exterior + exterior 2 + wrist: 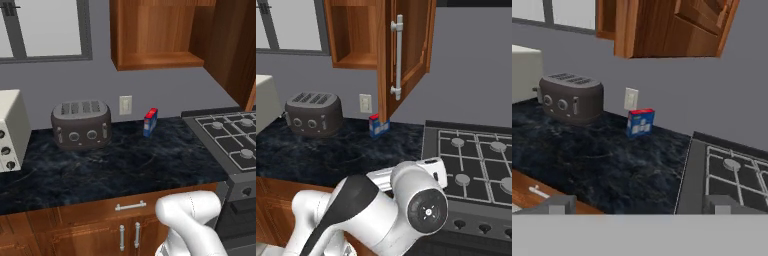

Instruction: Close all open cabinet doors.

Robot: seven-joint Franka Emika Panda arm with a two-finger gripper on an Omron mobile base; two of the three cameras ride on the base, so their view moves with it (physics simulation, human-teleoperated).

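Observation:
One reddish-brown cabinet door (pixel 408 50) hangs open above the counter, swung out toward me, its long silver bar handle (pixel 397 57) facing right. The same cabinet door (pixel 227 45) stands edge-out right of the bare cabinet opening (pixel 150 35), and the cabinet door (pixel 677 25) fills the top of the hand view. My gripper (pixel 640 205) is open, nothing between its fingertips (pixel 561 204). It is low by the counter's front edge, well below the door and apart from it.
A dark toaster (pixel 81 124) and a cream toaster oven (pixel 10 130) sit left on the black counter (pixel 125 165). A small blue and red box (pixel 150 121) stands near the back wall. The gas stove (pixel 230 140) lies to the right.

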